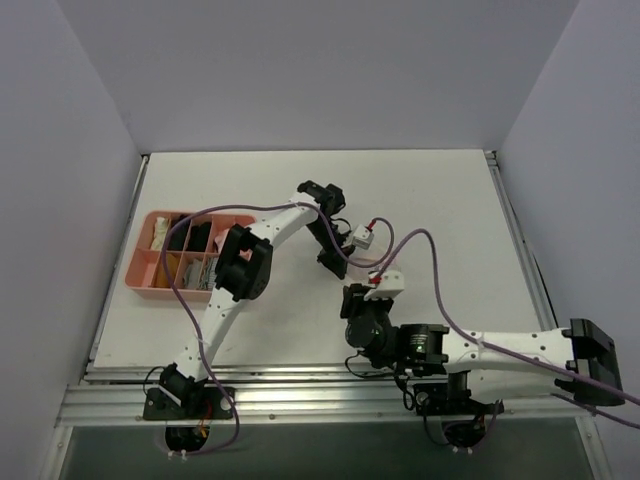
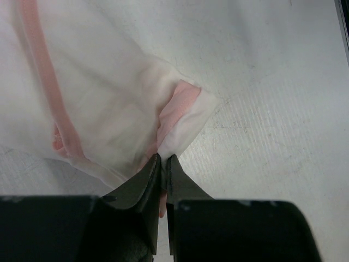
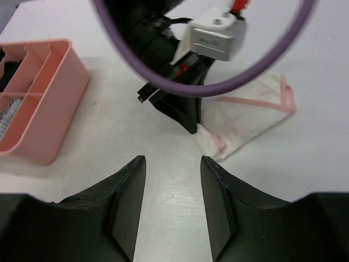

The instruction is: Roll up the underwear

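A pink divided tray (image 3: 52, 93) stands on the counter (image 3: 109, 136), well to the left of both sets of fingers, with dark and pale rolled garments in its compartments. The left fingers (image 2: 163, 159) are pressed together and pinch a folded corner of the underwear (image 2: 103, 103). This white cloth with pink trim lies flat on the counter and, in the right wrist view, spreads away to the right of those fingertips. The right fingers (image 3: 172, 159) are spread and hold nothing. They sit near the pinched corner but do not touch the cloth.
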Motion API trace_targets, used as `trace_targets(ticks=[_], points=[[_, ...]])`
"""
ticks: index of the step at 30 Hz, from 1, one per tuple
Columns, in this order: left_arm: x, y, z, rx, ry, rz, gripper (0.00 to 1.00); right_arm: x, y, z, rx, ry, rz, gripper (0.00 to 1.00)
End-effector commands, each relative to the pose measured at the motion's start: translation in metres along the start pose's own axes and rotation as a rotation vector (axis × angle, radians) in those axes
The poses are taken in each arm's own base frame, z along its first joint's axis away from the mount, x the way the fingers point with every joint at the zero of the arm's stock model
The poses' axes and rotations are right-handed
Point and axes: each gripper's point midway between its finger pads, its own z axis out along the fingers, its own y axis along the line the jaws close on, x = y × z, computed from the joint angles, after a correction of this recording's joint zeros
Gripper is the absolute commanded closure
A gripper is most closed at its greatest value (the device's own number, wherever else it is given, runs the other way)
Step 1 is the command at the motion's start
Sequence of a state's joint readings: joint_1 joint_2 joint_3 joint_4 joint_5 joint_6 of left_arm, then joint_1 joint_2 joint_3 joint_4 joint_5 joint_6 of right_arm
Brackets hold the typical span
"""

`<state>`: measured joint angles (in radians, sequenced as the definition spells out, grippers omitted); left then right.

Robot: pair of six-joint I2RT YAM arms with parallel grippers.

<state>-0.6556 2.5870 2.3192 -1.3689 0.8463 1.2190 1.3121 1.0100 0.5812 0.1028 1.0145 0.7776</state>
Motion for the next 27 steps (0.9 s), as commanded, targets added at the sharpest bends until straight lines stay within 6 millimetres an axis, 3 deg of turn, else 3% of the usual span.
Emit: trace_targets(ticks=[1,3,4,5,6,7,8,10,16,22,27], points=[[0.025,-0.050,-0.001,0.167,0.102,-0.213,0.92,0.001,0.013,-0.002,0.033,-0.074,-0.254,0.59],[0.026,-0.050,-0.002,0.166,0.105,-0.224,0.92,0.015,0.032,0.004,-0.047,-0.027,-0.351,0.58],[0.026,-0.050,-0.002,0.165,0.110,-0.229,0.92,0.032,0.044,0.007,-0.106,0.028,-0.420,0.58],[0.027,-0.051,-0.001,0.167,0.113,-0.244,0.92,0.028,0.053,0.010,-0.125,0.038,-0.481,0.58],[0.027,-0.051,-0.001,0.168,0.114,-0.247,0.92,0.027,0.047,0.024,-0.107,0.068,-0.508,0.58],[0.028,-0.052,-0.001,0.171,0.117,-0.251,0.92,0.049,0.048,0.031,-0.166,0.179,-0.571,0.58],[0.029,-0.052,-0.001,0.170,0.119,-0.263,0.91,0.043,0.050,0.040,-0.173,0.203,-0.599,0.59],[0.029,-0.052,-0.001,0.168,0.122,-0.267,0.92,0.050,0.031,0.056,-0.150,0.284,-0.669,0.59],[0.031,-0.049,0.002,0.159,0.133,-0.299,0.91,0.073,0.008,0.072,-0.218,0.448,-0.876,0.59],[0.032,-0.049,0.005,0.164,0.138,-0.312,0.91,0.097,-0.015,0.087,-0.237,0.595,-0.966,0.59],[0.034,-0.045,0.006,0.154,0.142,-0.323,0.91,0.104,-0.027,0.102,-0.232,0.632,-1.009,0.57]])
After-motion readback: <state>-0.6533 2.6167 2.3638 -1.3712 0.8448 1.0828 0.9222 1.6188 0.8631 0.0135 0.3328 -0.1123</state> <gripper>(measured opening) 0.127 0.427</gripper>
